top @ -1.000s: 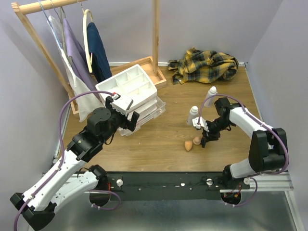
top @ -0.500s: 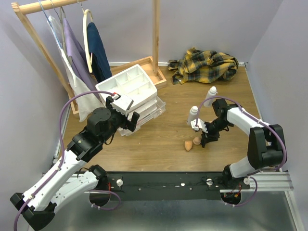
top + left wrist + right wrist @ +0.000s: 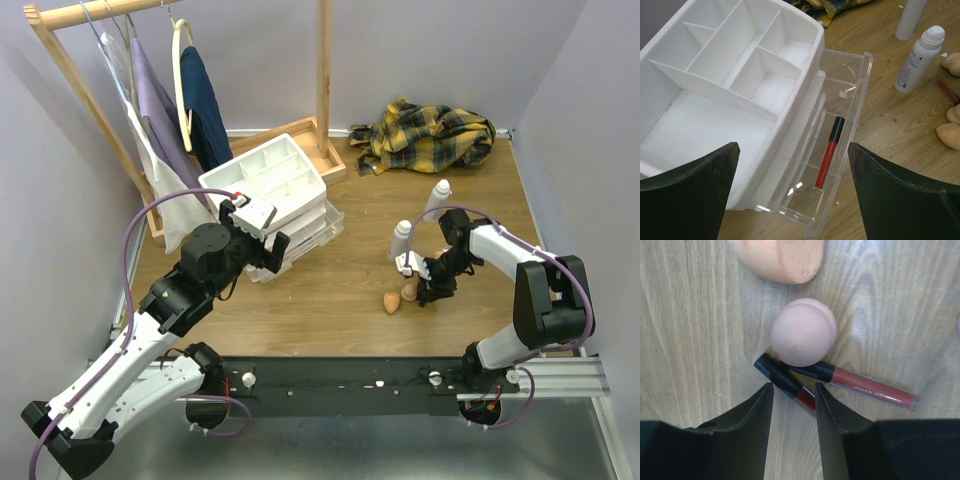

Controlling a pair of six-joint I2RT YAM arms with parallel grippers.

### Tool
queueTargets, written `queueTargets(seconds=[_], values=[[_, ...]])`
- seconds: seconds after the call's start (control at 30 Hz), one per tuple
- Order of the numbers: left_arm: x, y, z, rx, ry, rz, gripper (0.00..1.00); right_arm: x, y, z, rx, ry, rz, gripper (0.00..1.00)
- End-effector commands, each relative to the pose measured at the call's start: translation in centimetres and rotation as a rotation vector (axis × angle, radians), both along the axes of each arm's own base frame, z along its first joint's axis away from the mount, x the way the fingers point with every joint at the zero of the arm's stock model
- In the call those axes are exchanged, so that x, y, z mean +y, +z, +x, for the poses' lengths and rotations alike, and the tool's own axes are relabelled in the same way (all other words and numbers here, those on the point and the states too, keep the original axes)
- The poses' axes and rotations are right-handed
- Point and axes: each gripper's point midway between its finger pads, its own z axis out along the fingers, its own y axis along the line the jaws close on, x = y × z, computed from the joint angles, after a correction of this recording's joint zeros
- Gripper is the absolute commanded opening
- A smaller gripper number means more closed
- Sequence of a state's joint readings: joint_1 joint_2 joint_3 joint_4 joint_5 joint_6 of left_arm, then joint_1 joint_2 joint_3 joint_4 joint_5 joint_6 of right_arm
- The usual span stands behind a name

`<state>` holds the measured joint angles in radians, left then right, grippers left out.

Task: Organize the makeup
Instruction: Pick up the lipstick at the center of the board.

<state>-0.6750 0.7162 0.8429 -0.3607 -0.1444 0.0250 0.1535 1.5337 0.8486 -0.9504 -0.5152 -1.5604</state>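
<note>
Right gripper (image 3: 793, 391) astride dark-red stick (image 3: 780, 376)

Our left arm stretches forward, wrist tilted down behind the left gripper (image 3: 792, 146) (image 3: 264, 240), its jaws spread fully wide. Our right arm folds inward, wrist above the right gripper (image 3: 794, 386) (image 3: 424, 291), which points down at a slant, jaws narrowly parted.

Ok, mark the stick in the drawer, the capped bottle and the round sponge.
stick (image 3: 828, 154): left wrist view, red tube.
capped bottle (image 3: 918, 62): left wrist view, printed body.
round sponge (image 3: 803, 332): right wrist view, domed top.
</note>
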Motion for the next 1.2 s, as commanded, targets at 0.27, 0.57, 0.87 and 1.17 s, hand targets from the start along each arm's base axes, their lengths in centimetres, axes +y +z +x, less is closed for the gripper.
queueTargets(seconds=[0.27,0.57,0.87,1.17], values=[[-0.2,0.4,-0.2,-0.010,-0.013,-0.025,0.99,-1.5,-1.1,-2.2,0.015,-0.008,-0.078,0.48],[-0.2,0.4,-0.2,-0.008,-0.015,-0.028,0.99,-2.7,-1.5,-2.6,-0.022,-0.044,-0.142,0.46],[-0.2,0.4,-0.2,-0.009,-0.015,-0.029,0.99,-3.2,-1.5,-2.7,-0.045,-0.075,-0.163,0.29],[-0.2,0.4,-0.2,-0.009,-0.018,-0.032,0.99,-3.5,-0.4,-3.0,-0.089,-0.080,-0.165,0.05]])
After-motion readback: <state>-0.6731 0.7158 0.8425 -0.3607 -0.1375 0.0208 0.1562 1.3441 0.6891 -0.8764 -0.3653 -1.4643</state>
